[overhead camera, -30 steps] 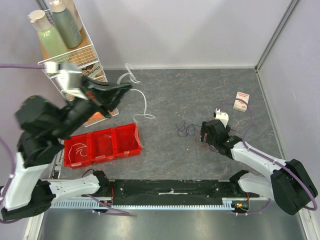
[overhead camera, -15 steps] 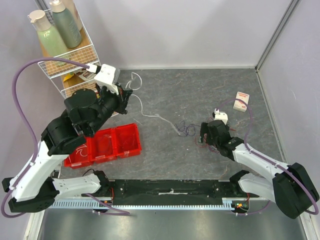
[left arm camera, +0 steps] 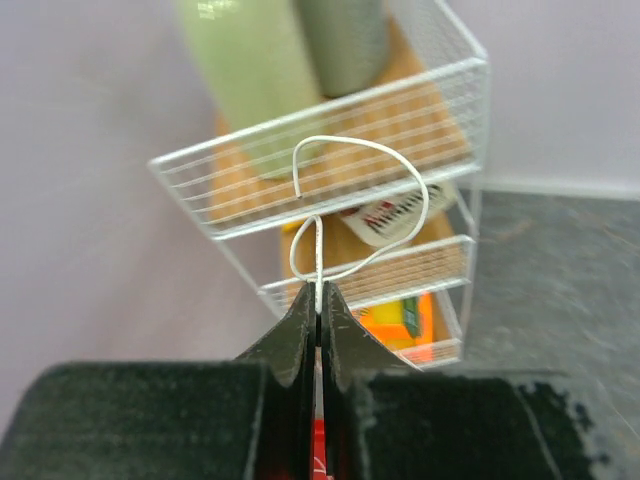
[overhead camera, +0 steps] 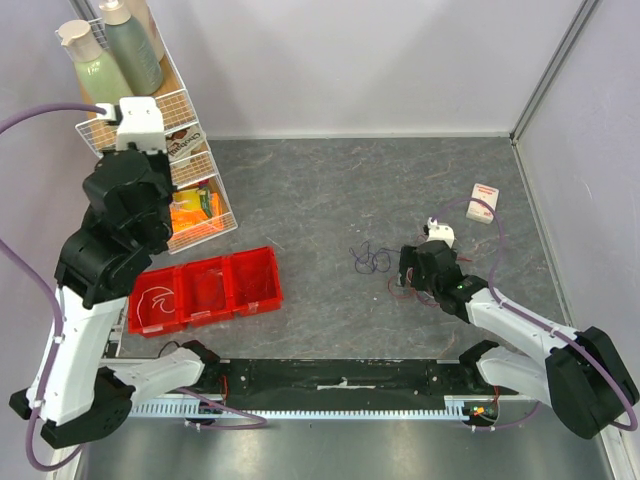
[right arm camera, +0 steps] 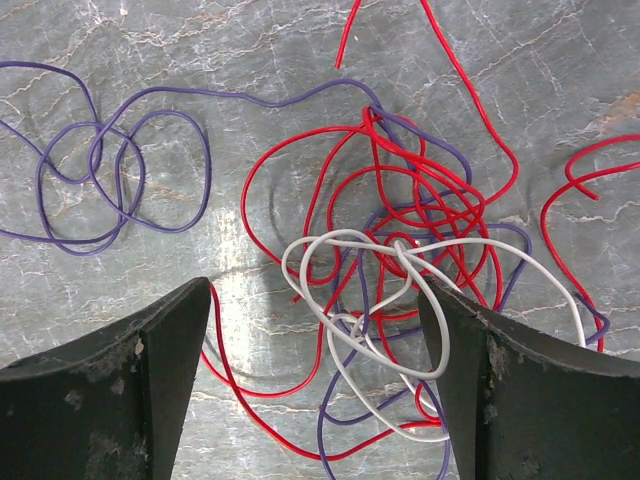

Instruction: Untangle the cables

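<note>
Red, dark purple and white: the cables (right arm camera: 400, 250) are very thin wires, most of them knotted into one clump on the grey stone-look table (overhead camera: 330, 190).

Right wrist view gives us the detail. Red strands (right arm camera: 415, 190) make up most of the knot, a white strand (right arm camera: 345, 236) coils through its lower half, and the purple loops (right arm camera: 120, 180) lie flat at 10 o'clock of the clump, joined to it by a single purple run. The right gripper (right arm camera: 315, 290) has its fingers spread wide, one either side of the knot. We can't tell whether they touch the table.

From the top view we only get the layout. The clump shows as a faint red scribble (overhead camera: 400, 288) just by the right gripper (overhead camera: 410, 272), at about 4 o'clock from table centre, with the purple loops (overhead camera: 372, 260) at its 10 o'clock. Strand crossings are unreadable there. The left arm is raised by the wire rack (overhead camera: 185, 110) at the table's 10 o'clock, and its fingers are hidden under the wrist.

Left wrist view fills that gap. The left gripper (left arm camera: 319, 300) is pinched together on a white loop (left arm camera: 318, 260), which curls up in mid-air in front of the rack and the green bottles (left arm camera: 250, 70). The top view doesn't resolve that loop.

Also on the table are red bins (overhead camera: 205, 290) at 8 o'clock and a small white box (overhead camera: 484, 203) at 2 o'clock.
</note>
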Controlling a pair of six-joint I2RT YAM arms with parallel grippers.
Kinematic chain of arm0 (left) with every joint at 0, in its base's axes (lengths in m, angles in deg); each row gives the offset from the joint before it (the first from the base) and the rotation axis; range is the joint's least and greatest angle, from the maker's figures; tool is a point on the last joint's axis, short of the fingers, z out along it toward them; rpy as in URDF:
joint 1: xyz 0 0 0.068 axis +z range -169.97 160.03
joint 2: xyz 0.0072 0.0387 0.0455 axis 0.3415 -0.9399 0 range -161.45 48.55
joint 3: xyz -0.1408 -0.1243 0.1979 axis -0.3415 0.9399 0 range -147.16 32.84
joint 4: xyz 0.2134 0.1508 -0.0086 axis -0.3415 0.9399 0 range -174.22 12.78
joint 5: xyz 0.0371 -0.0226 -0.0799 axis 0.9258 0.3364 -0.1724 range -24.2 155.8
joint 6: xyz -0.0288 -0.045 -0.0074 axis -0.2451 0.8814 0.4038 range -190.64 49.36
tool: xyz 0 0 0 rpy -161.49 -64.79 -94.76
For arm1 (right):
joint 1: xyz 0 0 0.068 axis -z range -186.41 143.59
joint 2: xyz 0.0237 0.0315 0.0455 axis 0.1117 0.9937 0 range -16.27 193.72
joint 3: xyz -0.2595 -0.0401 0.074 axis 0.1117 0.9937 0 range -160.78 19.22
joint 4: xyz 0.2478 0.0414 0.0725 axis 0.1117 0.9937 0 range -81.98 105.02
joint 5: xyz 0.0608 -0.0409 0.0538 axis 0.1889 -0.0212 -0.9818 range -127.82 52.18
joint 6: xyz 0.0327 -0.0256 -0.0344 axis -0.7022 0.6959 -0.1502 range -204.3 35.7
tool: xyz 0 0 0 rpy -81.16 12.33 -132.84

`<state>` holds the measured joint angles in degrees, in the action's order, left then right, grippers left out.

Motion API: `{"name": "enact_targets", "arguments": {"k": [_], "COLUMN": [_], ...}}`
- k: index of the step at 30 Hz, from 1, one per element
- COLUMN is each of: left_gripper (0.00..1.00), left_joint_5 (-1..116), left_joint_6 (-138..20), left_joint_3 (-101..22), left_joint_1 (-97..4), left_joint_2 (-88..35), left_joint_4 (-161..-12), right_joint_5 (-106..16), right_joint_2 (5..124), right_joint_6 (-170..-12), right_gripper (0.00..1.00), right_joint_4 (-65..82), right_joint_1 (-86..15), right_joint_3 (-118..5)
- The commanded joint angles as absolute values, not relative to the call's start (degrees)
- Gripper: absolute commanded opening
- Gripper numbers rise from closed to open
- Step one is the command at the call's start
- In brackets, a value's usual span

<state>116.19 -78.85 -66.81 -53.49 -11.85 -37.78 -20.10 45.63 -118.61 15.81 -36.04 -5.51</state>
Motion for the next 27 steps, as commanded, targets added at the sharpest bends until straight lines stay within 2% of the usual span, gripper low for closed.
{"name": "enact_targets", "arguments": {"k": [1, 5, 11, 14, 16, 19, 27], "left_gripper": [0.02, 0.02, 0.02, 0.02, 0.02, 0.02, 0.02], "left_joint_5": [122.84, 130.3, 131.8, 132.23, 134.25, 135.76, 136.55], "left_joint_6": [-87.86, -93.56, -93.06, -86.92, -89.34, -95.75, -99.38], "left_joint_3": [-67.53, -62.72, -49.45, -46.36, -43.98, -44.41, -52.67], "left_joint_1": [-49.42, -46.7, -36.95, -33.08, -32.19, -31.66, -31.66], "left_joint_2": [-11.57, -12.19, -6.92, -5.68, -4.02, -2.34, -4.36], "left_joint_4": [-46.86, -50.1, -53.37, -47.67, -50.8, -56.34, -58.91], "right_joint_5": [-21.73, -22.61, -23.58, -24.37, -24.46, -24.9, -26.92], "right_joint_2": [45.25, 45.69, 44.55, 44.63, 44.81, 44.98, 43.58], "right_joint_6": [-117.26, -117.09, -117.0, -116.91, -116.82, -116.82, -116.73], "right_gripper": [0.92, 0.91, 0.92, 0.91, 0.91, 0.91, 0.9], "right_joint_4": [13.38, 13.11, 12.76, 12.67, 12.32, 12.32, 12.15], "right_joint_1": [-35.77, -35.77, -35.77, -35.77, -35.68, -35.77, -35.77], "right_joint_3": [-5.3, -5.39, -4.78, -4.77, -4.77, -4.69, -3.98]}}
